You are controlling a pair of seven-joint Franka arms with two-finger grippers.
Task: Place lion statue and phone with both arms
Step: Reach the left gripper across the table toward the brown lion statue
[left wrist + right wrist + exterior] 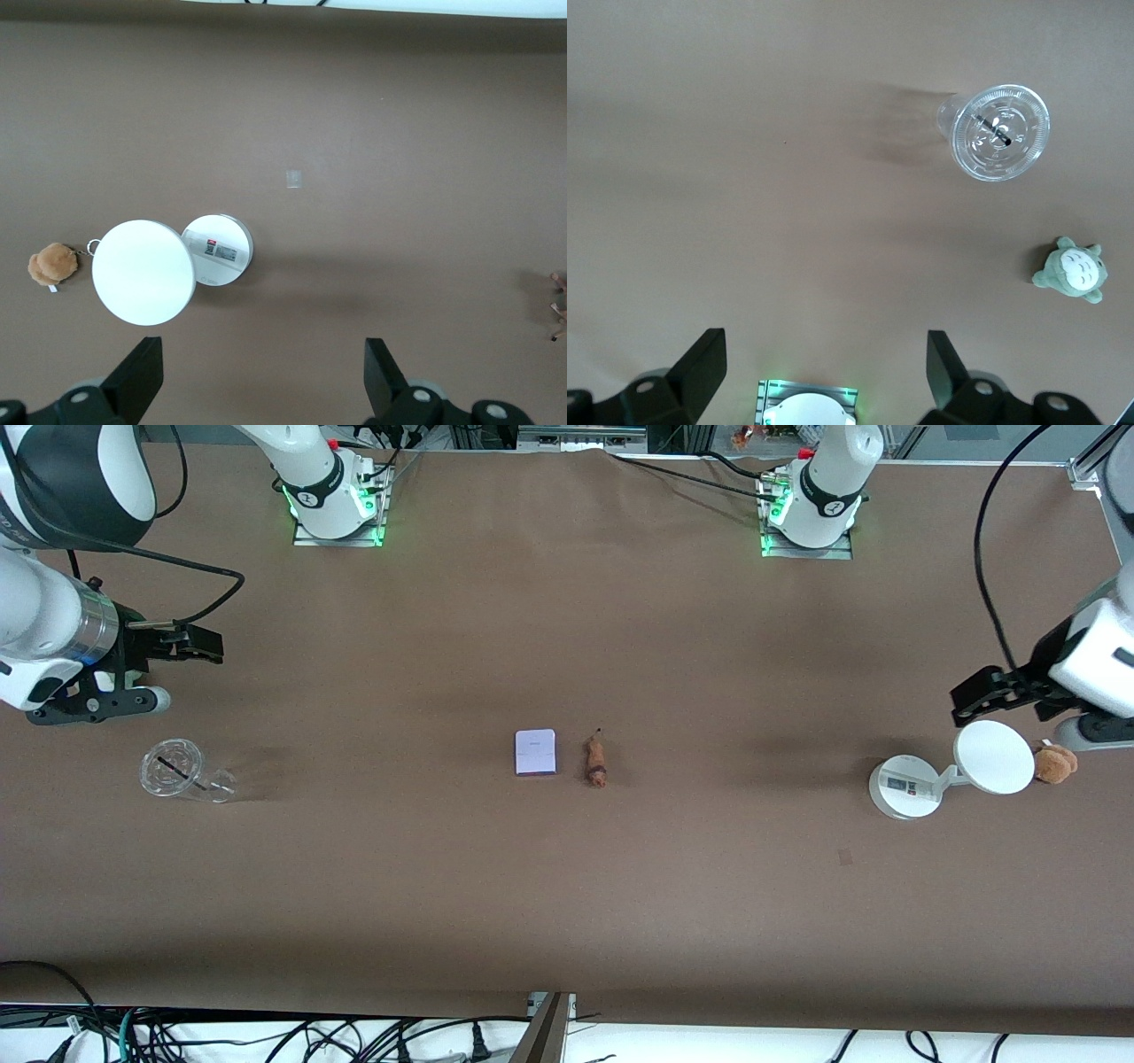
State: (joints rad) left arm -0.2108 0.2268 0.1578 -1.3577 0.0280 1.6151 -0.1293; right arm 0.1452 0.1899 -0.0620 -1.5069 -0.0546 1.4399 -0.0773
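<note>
Phone (535, 752) flat, rounded – lion statue (595, 760) elongated, beside – untouched.

On the desk (567, 886) lay one phone (535, 752), one lion statue (595, 760), one clear cup (177, 771), one white device (921, 784) — and two plush toys (1054, 763) (1072, 270).

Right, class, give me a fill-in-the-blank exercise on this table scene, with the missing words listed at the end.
1. The phone lies beside the ____ at the middle of the table.
2. The left claw hangs over the white ____ device, fingers apart.
3. The clear ____ stands upright at the right arm's end, with the right claw open.
4. The brown ____ toy sits beside the white disc.

Missing words: lion; round-based; cup; plush
</note>
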